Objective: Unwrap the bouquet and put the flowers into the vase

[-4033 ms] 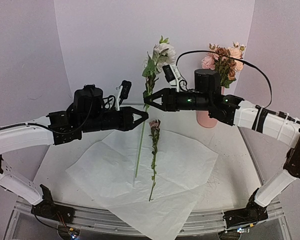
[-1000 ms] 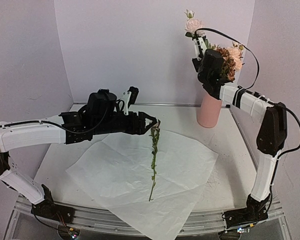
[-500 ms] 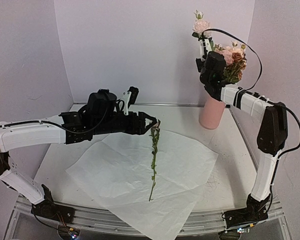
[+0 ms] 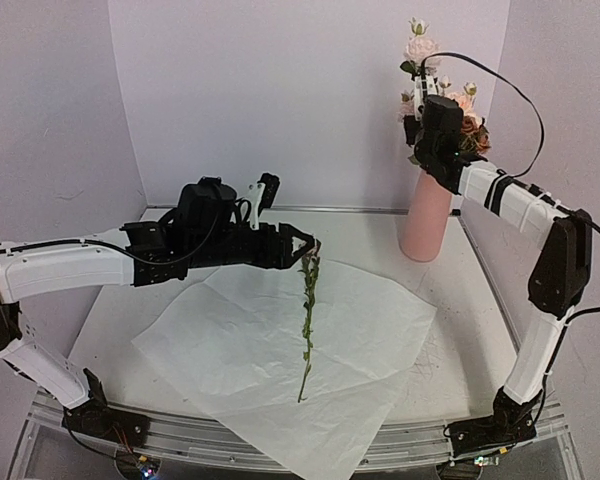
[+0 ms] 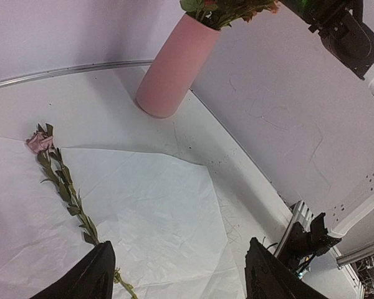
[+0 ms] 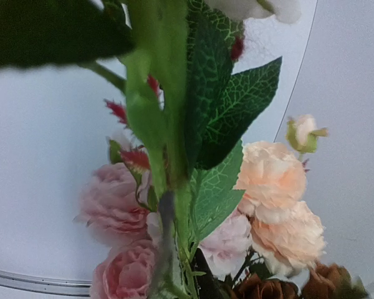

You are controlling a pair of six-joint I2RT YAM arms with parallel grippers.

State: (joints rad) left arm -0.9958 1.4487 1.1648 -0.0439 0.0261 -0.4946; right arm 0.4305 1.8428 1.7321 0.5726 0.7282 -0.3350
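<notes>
The bouquet's white paper [image 4: 280, 350] lies spread flat on the table. One of the flowers, a thin stem with a mauve bud [image 4: 307, 310] [image 5: 62, 187], lies across it. My left gripper [image 4: 305, 246] [image 5: 181, 274] hovers open beside the bud end, with nothing between its fingers. The pink vase [image 4: 425, 215] [image 5: 174, 65] stands at the back right and holds several roses [image 4: 465, 110] [image 6: 274, 187]. My right gripper [image 4: 417, 98] is raised above the vase mouth, shut on a leafy stem [image 6: 165, 124] topped by a pale pink rose [image 4: 418, 48].
The right arm's upright links [image 4: 550, 290] stand along the table's right edge, and its cable [image 4: 510, 95] loops above the vase. A metal rail [image 4: 280, 440] runs along the near edge. Pale walls close in the back and both sides.
My right gripper has carried its rose to the right, from left of the vase's flowers to over them. The left arm and the stem on the paper have stayed still.
</notes>
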